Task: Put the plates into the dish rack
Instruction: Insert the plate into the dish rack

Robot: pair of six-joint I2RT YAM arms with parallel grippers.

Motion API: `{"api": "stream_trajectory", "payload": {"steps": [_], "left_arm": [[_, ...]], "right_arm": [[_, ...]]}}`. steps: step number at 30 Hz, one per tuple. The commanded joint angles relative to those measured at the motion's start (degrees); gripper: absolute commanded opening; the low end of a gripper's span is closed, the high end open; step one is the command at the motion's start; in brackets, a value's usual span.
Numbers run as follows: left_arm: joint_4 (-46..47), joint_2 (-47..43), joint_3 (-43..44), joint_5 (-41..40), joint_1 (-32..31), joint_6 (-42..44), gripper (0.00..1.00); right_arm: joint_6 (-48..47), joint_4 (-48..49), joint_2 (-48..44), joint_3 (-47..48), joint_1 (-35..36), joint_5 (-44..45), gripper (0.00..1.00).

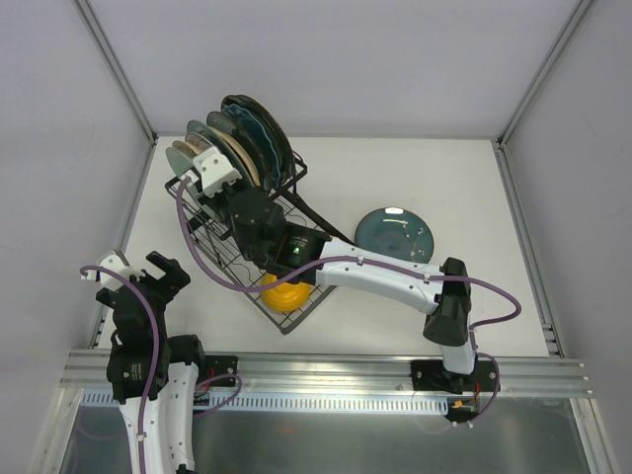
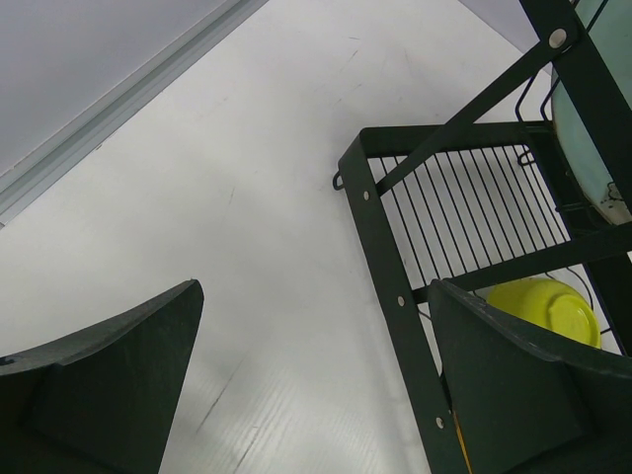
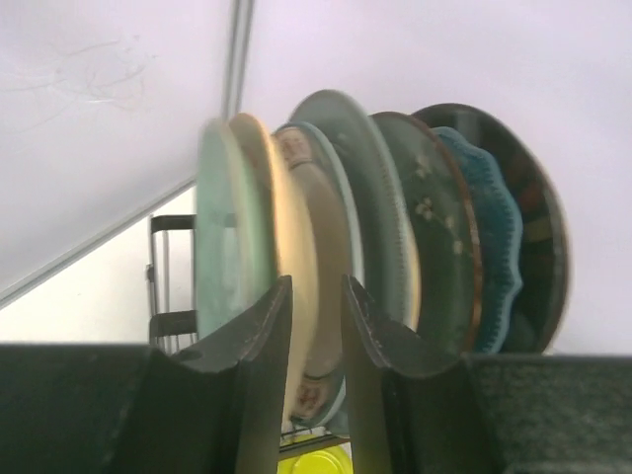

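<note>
White table (image 1: 395, 158) scene: right gripper (image 3: 316, 291) fingers are sitting barely parted, the round mint green ceramic plate (image 3: 232, 237) standing edge-on at their gap in the black wire dish rack (image 2: 382, 247). Gripping? Can't tell. Meanwhile left gripper (image 2: 316, 385) is gaping open.

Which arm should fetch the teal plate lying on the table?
Right, once it clears the racked plate. The teal plate lies on its side of the dish rack; the left gripper sits beyond it.

Left arm (image 1: 148, 380) folded back close to its base, left gripper (image 2: 314, 296) jaws spread wide, tilted downward; right arm (image 1: 385, 278) stretched forward and to the left, right gripper (image 3: 316, 296) jaws narrowed, in front of racked plates
</note>
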Motion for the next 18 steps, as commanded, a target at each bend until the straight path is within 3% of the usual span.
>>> {"api": "stream_trajectory", "payload": {"steps": [1, 13, 18], "left_arm": [[2.52, -0.11, 0.00, 1.10, -0.34, 0.46, 0.99], [2.61, 0.07, -0.08, 1.36, -0.25, 0.55, 0.99], [2.70, 0.07, -0.17, 1.54, -0.25, 0.72, 0.99]], "right_arm": [[-2.56, 3.78, -4.98, 1.82, -2.27, 5.69, 0.29], [-0.90, 0.54, -6.46, 1.55, -2.62, 4.81, 0.32], [2.70, -3.42, -9.98, -0.37, -3.59, 4.46, 0.40]]}}
